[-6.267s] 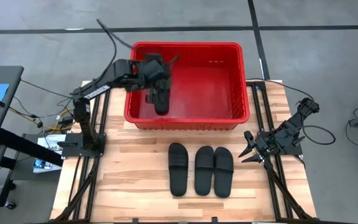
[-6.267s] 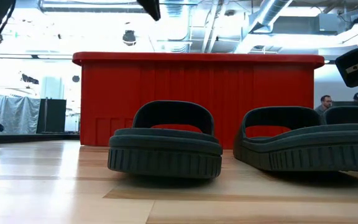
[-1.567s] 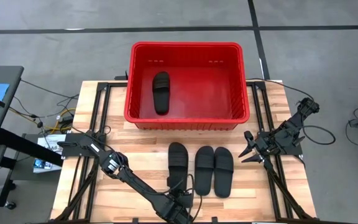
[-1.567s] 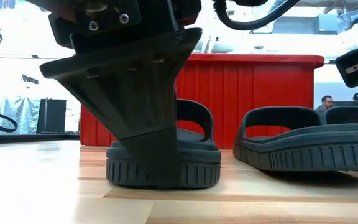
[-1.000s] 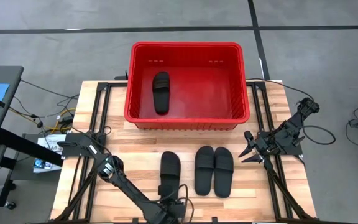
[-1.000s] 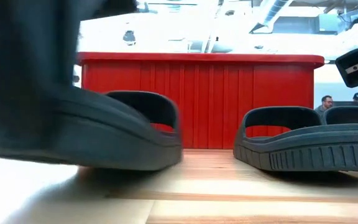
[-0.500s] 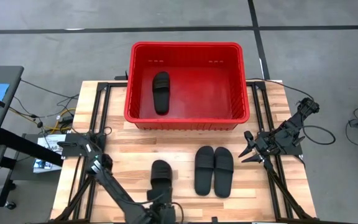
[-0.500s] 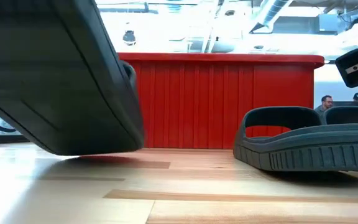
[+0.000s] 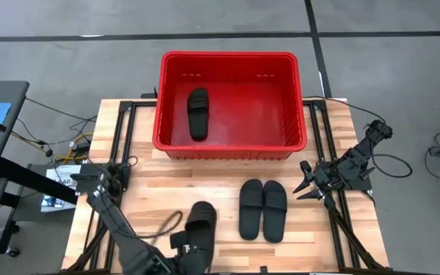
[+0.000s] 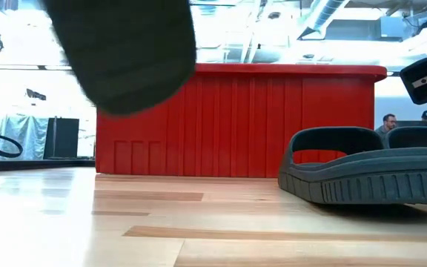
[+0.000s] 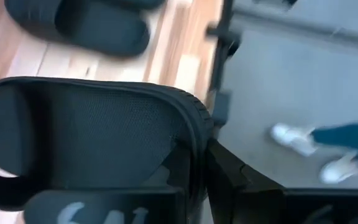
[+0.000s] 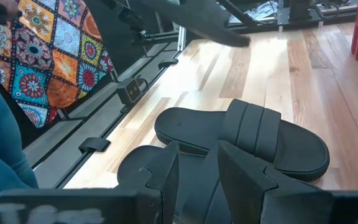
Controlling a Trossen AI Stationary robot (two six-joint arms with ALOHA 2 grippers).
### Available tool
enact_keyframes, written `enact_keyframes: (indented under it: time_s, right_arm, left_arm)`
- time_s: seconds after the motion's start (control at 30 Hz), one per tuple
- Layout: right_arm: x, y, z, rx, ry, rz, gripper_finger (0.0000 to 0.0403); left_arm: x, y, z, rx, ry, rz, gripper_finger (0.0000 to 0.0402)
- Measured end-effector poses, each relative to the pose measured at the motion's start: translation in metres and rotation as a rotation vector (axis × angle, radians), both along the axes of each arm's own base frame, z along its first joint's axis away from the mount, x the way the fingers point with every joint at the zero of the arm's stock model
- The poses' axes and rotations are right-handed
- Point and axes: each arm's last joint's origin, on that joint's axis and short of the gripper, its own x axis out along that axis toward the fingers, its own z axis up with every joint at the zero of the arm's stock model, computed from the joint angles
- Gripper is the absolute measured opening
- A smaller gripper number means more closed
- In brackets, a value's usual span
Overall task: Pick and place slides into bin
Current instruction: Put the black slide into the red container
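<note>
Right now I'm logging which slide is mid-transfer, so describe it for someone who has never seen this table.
Start at the red bin at the far side of the wooden table, then come to the near edge on the left arm's side. There the left claw holds one black slide off the table. Unlike the pair lying flat and the slide in the bin, it is in a claw.

Overhead, table-level, 2 wrist cams.
</note>
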Motion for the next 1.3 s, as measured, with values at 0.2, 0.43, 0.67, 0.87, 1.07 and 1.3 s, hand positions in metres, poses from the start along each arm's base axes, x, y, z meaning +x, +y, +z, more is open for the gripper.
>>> enact_keyframes:
  time_s: [0.2,0.43,0.67,0.87,1.07,1.3]
  right_arm:
    - [0.0,0.0,0.0,0.0,0.0,0.0,0.0103]
    - [0.0,0.0,0.0,0.0,0.0,0.0,0.0103]
    - [0.0,0.0,0.0,0.0,0.0,0.0,0.0103]
    - [0.0,0.0,0.0,0.0,0.0,0.0,0.0103]
    - [0.0,0.0,0.0,0.0,0.0,0.0,0.0103]
    - [0.0,0.0,0.0,0.0,0.0,0.0,0.0103]
  left_arm:
    - [-0.009,0.003,0.039,-0.064,-0.208,-0.009,0.0011]
    - [-0.022,0.009,0.077,-0.054,-0.413,-0.007,0.0011]
    - [-0.035,0.025,0.108,-0.009,-0.529,-0.011,0.0011]
    - [-0.047,0.047,0.134,0.059,-0.598,-0.001,0.0011]
    - [-0.055,0.074,0.157,0.162,-0.651,0.008,0.0011]
    - [-0.052,0.114,0.177,0.323,-0.662,0.013,0.0011]
